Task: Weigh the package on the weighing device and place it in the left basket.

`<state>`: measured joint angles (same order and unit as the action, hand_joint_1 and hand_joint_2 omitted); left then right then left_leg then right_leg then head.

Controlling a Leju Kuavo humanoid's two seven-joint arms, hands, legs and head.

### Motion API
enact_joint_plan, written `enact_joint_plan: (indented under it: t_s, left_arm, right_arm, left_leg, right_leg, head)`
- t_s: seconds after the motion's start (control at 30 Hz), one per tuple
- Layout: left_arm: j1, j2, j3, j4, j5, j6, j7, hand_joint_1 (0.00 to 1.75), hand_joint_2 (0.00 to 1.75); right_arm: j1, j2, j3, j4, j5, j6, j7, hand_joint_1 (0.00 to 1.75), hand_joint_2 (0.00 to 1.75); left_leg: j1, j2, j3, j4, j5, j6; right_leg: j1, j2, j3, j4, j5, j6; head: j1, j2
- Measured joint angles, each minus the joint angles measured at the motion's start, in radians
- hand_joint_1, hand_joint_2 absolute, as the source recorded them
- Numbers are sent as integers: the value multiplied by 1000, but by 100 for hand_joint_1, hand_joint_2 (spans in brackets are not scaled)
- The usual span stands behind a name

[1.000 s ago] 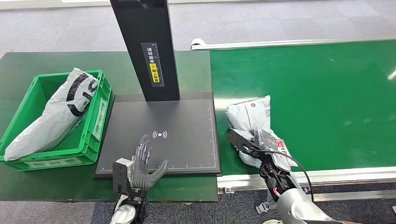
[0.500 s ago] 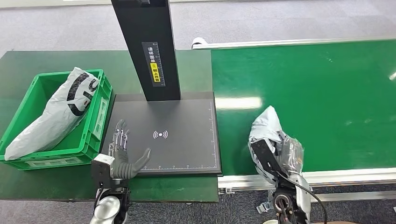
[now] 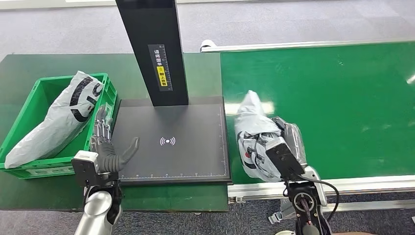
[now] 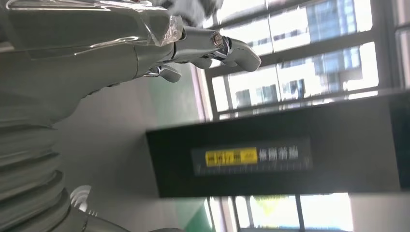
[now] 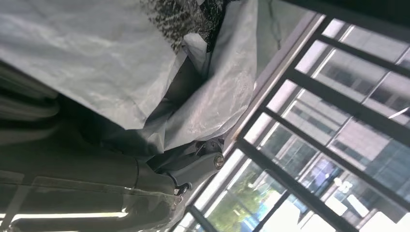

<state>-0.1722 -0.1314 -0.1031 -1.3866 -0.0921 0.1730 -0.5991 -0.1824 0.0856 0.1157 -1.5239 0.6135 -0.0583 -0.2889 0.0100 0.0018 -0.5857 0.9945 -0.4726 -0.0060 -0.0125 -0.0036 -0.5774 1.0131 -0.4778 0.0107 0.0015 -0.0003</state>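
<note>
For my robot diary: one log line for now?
right hand: holds package above belt | left hand: open | scale: bare

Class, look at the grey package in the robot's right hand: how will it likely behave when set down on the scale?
The grey package is probably floppy: its plastic creases and folds around the right hand. It looks light, held aloft by one hand. It may slump flat rather than roll on the scale platform.

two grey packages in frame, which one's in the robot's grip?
The crumpled package over the green belt's edge: the right hand grips it. The other package, black-lettered, lies in the green basket, untouched.
</note>
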Motion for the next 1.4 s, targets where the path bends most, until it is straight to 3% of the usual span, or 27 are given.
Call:
enact_joint_plan:
  t_s: [0.33, 0.9, 1.17, 1.4]
  left_arm:
    - [-27, 32, 67, -20, 8, 36, -14, 0, 175]
    - [-28, 45, 87, -25, 8, 41, -14, 0, 175]
    - [-46, 43, 120, -36, 9, 60, -12, 0, 175]
    - [-50, 38, 146, -49, -2, 66, 4, 0, 175]
  right_arm:
    - [-166, 15, 120, 142, -53, 54, -4, 175, 175]
    - [-194, 19, 154, 204, -64, 64, -4, 175, 175]
    - [-276, 87, 230, 353, -73, 85, 0, 175, 175]
    - [-374, 146, 274, 572, -63, 29, 26, 175, 175]
  left_leg:
    - [0, 0, -1, 0, 0, 0]
    - [0, -1, -1, 0, 0, 0]
    - [1, 0, -1, 0, 0, 0]
    - [1, 0, -1, 0, 0, 0]
  right_leg:
    - [0, 0, -1, 0, 0, 0]
    - [0, 0, -1, 0, 0, 0]
    - [1, 0, -1, 0, 0, 0]
    - [1, 0, -1, 0, 0, 0]
  head:
    - [0, 0]
    - [0, 0]
    - [0, 0]
    - [0, 0]
